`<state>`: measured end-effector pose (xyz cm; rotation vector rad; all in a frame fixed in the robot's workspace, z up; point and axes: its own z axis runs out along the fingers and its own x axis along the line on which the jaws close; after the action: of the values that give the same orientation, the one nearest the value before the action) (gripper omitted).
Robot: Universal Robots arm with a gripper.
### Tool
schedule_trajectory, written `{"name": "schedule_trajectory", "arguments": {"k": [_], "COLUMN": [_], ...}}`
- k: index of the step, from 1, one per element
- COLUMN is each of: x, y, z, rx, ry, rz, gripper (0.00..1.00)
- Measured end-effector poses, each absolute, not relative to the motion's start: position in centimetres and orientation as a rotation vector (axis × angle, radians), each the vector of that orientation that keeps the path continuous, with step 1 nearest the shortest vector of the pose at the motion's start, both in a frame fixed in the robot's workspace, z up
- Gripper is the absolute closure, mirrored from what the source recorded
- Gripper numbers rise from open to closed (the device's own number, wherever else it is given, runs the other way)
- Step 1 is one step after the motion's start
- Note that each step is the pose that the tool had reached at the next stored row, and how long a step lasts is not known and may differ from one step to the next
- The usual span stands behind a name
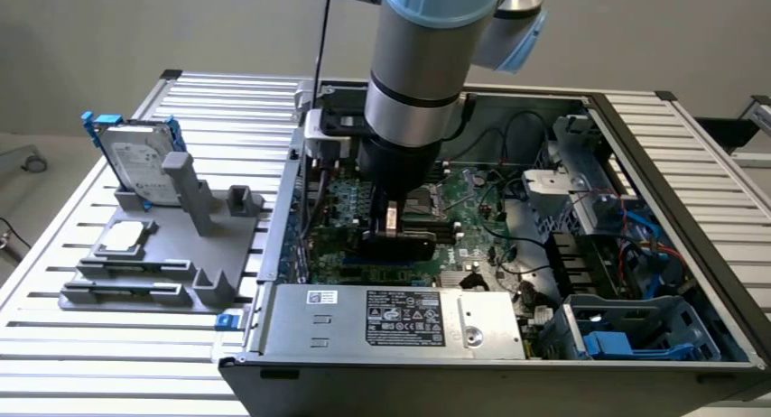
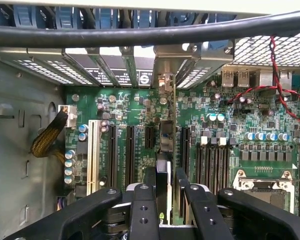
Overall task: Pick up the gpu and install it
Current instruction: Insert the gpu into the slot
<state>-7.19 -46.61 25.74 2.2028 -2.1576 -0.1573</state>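
Inside the open computer case [image 1: 482,385], I have the gripper [image 2: 166,200] clenched on the gpu [image 2: 164,142], which hangs edge-on just above the motherboard [image 2: 230,120] and its black expansion slots [image 2: 130,150]. To seat it well, I judge the card must stay upright, its edge lined up over one slot, and be pressed straight down.
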Motion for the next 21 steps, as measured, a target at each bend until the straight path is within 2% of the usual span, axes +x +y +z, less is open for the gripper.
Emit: {"name": "schedule_trajectory", "arguments": {"k": [9,10,12,13,21], "x": [-7.2,-7.2,-7.2,-7.2,-7.2], "y": [-46.6,-46.6,-46.6,-46.6,-46.6], "z": [25.6,25.6,25.7,25.9,28.7], "rx": [2.202,2.202,2.202,2.202,2.202], "ry": [-2.157,-2.157,-2.157,-2.157,-2.156], "rz": [-0.167,-0.166,-0.166,-0.166,-0.168], "gripper": [0.73,0.66,0.66,0.59,0.59]}}
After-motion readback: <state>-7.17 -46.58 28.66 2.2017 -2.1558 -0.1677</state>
